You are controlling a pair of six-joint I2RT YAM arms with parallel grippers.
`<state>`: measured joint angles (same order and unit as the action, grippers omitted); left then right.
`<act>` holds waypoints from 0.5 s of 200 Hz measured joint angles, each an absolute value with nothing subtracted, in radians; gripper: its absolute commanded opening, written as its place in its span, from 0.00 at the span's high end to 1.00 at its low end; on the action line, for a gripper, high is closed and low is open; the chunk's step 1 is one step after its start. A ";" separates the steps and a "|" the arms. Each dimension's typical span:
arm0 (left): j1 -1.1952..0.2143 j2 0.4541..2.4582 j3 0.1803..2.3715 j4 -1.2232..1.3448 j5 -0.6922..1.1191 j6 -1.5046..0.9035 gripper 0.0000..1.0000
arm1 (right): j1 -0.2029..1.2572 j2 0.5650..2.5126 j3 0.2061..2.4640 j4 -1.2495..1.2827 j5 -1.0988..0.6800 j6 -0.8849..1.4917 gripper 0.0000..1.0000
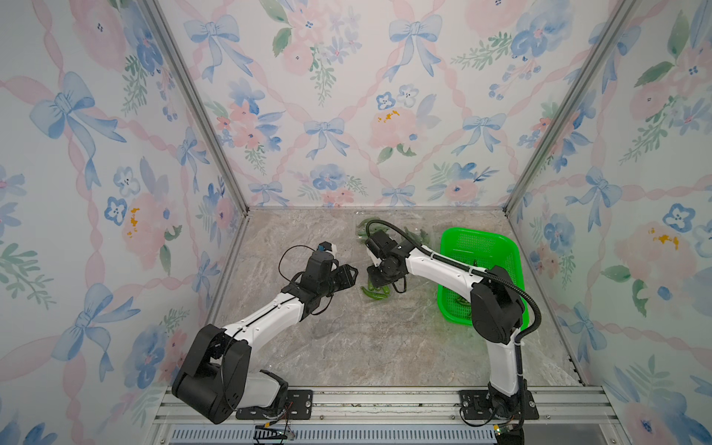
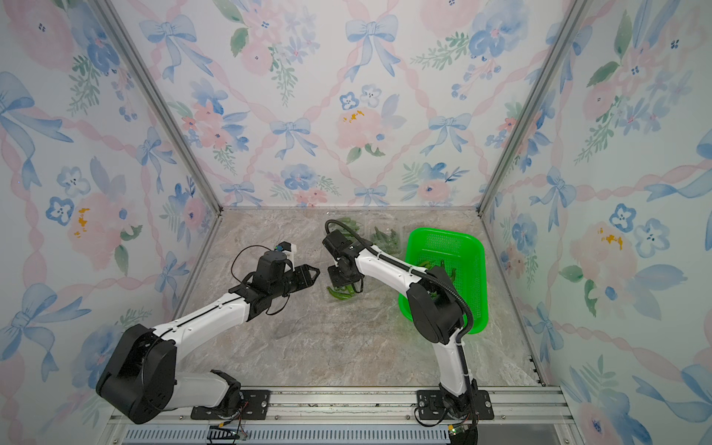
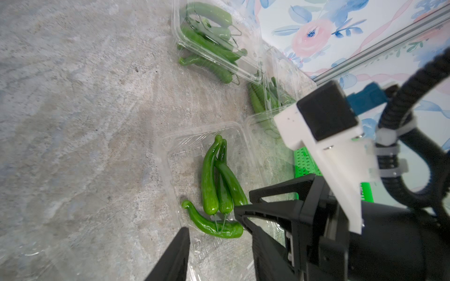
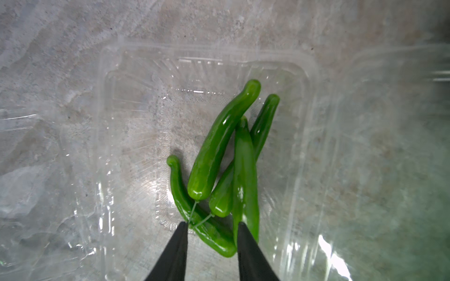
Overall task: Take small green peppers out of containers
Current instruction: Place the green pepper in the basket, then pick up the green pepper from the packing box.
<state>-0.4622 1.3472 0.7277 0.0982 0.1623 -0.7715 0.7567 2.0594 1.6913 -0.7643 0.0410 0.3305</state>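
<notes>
Right wrist view looks straight down into a clear tray (image 4: 207, 47) on the stone table (image 4: 60, 36), where four peppers lie in a loose bundle. The right gripper (image 4: 212, 227) hangs directly over them, its two fingers apart, with the curved pepper (image 4: 177, 185) passing between their tips. That pepper's long axis runs slantwise across the gap rather than square to it, and one end seems to meet a finger (image 4: 247, 245). Whether the jaws press on it I cannot tell.

The other three peppers (image 4: 220, 146) point away from the gripper, and their thin stems end just by the tips. I judge that a closing move could catch a stem or a second pepper along with the first.

In a top view the left gripper (image 1: 352, 276) waits just beside the same tray, fingers parted and empty, so the right arm is plainly the nearer one. The green basket (image 1: 481, 235) stands on the right arm's far side with a few peppers in it. More trays (image 3: 243, 74) holding peppers sit near the back wall.
</notes>
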 measured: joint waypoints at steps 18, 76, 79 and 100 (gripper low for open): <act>-0.462 1.347 0.723 0.098 0.165 -0.772 0.55 | 0.757 2.079 1.711 -0.773 0.061 0.320 0.62; -0.462 1.347 0.723 0.098 0.165 -0.772 0.55 | 0.749 2.142 1.733 -0.780 0.074 0.295 0.60; -0.462 1.347 0.723 0.098 0.165 -0.772 0.55 | 0.748 2.146 1.736 -0.781 0.076 0.295 0.60; -0.462 1.350 0.723 0.099 0.165 -0.772 0.56 | 0.745 2.168 1.748 -0.784 0.087 0.290 0.61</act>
<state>-0.4622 1.3499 0.7227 0.0986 0.1650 -0.7715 0.7452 2.1685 1.7477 -0.7841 0.0868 0.2897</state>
